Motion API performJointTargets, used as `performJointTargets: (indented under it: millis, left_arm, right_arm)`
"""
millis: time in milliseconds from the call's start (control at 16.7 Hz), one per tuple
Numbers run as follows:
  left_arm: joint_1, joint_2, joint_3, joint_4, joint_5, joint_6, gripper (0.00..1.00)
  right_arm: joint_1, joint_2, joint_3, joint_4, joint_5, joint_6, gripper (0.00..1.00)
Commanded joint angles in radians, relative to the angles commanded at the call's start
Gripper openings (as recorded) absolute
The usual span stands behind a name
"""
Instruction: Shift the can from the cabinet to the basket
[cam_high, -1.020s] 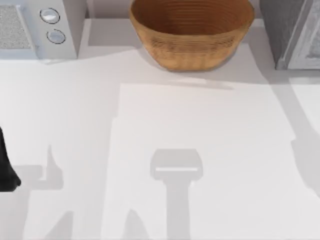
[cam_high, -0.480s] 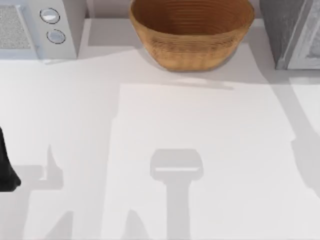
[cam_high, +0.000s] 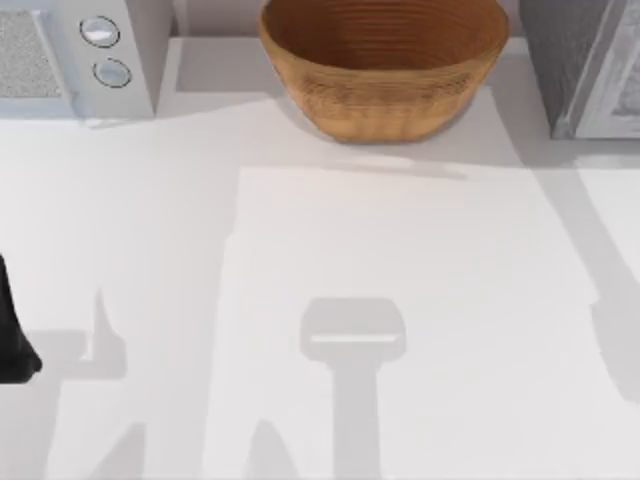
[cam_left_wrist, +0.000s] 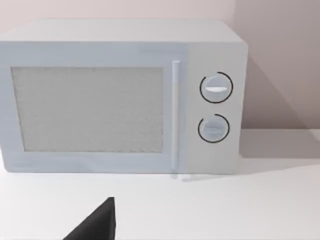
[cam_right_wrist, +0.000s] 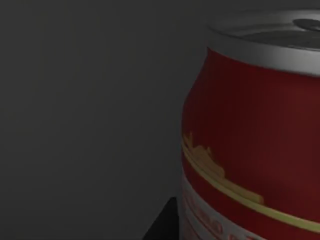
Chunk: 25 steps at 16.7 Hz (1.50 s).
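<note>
1. Right gripper (cam_right_wrist: 164, 226) sat close beside the can (cam_right_wrist: 250, 140), seen as a dark wedge by the can's lower edge in the right wrist view. Whether it was clenched or released could not be told, nor whether it touched the can.
2. Largest of the task's things, the cabinet (cam_high: 560, 50) stood at the table's (cam_high: 400, 250) far right corner. It was dark grey and speckled, with a paler white-framed front panel.
3. The basket (cam_high: 385, 90) stood at the far middle of the table, just left of the cabinet. It was round, bowl-shaped and woven in tan-brown, with a ribbed darker inside.
4. The can stood upright in a dim space with a plain dark grey wall behind it (the same grey as the cabinet). It had a shiny silver top and rim and a deep red side, crossed by a thin gold band with pale lettering under it.
5. Against the earlier top views, the basket, the cabinet and the white box with two knobs (cam_high: 140, 90) lay unchanged. The arm shadow (cam_high: 620, 340) at the table's right edge had slid slightly towards the near side.
6. The left arm (cam_high: 15, 330) stayed parked at the table's left edge. Its wrist camera faced the white box's front, and the left gripper (cam_left_wrist: 95, 225) showed as a dark tip low in that view, its state impossible to tell.
</note>
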Motion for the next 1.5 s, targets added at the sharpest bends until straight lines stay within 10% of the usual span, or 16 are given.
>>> performJointTargets:
  millis: [960, 1500]
  left_arm:
    - [0.000, 0.000, 0.000, 0.000, 0.000, 0.000, 1.00]
    - [0.000, 0.000, 0.000, 0.000, 0.000, 0.000, 1.00]
  right_arm:
    - [0.119, -0.405, -0.217, -0.174, 0.110, 0.001, 0.00]
    - [-0.002, -0.888, -0.971, 0.057, -0.019, -0.006, 0.00]
